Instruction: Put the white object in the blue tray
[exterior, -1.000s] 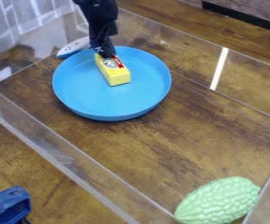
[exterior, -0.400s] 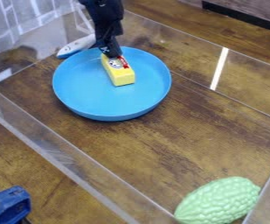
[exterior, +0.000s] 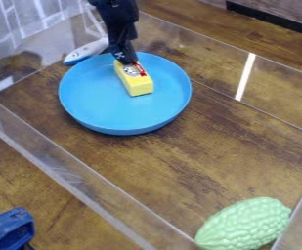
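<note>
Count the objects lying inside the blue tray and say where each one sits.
1. A yellow block lies on the far side of the blue tray, just below the gripper. The white object lies outside, beyond the far-left rim. The arm may hide something.

Blue tray holding yellow block, gripper above, green gourd near corner

Black robot arm enters from top edge, angled steeply down; dark two-fingered gripper at its tip, jaws closed on the yellow block
</note>
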